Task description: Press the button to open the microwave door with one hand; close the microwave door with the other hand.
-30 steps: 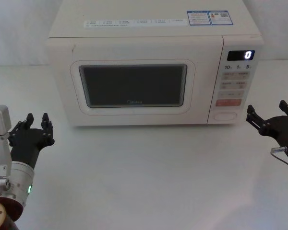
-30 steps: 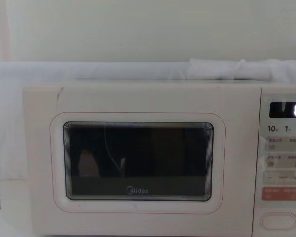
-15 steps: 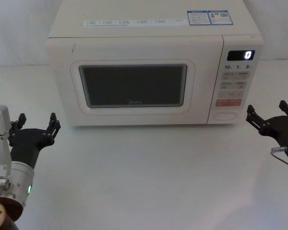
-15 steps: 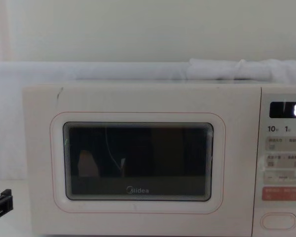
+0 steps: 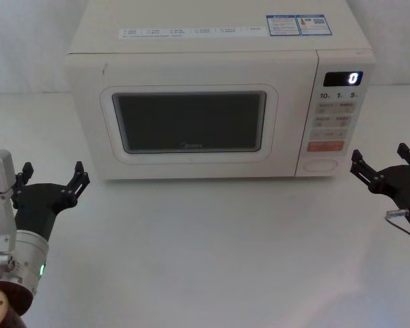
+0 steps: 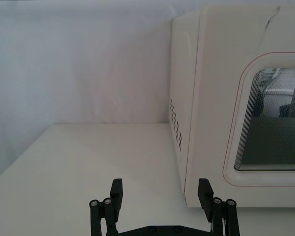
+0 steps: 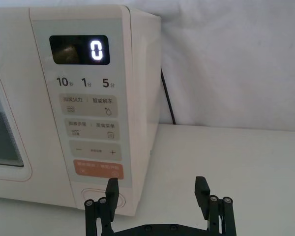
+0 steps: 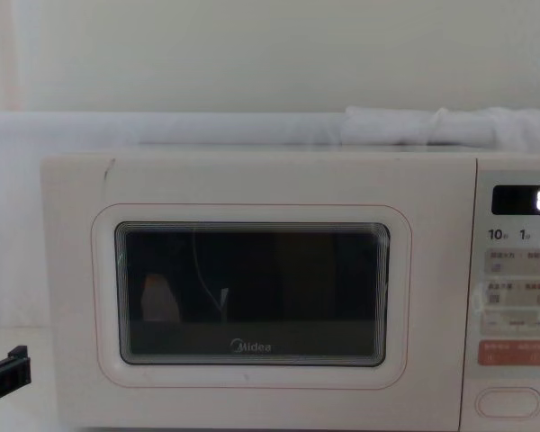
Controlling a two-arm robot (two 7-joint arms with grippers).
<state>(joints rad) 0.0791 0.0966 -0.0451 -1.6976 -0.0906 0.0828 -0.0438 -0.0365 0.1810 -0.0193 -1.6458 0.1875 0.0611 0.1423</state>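
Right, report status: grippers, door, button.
Left gripper open, low by microwave's left corner. Right gripper open, just right of the button, not touching. Microwave door shut. Nothing in the way.

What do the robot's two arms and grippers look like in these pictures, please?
Both the left gripper and the right gripper are black and blocky, with slim linkage fingers dotted by small silver pins. The left one sits on a silver cylindrical wrist bearing a green light, beside a grey box.

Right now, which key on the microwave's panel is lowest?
The button: a wide, unmarked cream pill shape at the panel's foot, just under the orange-red key. The small grey printed keys sit higher.
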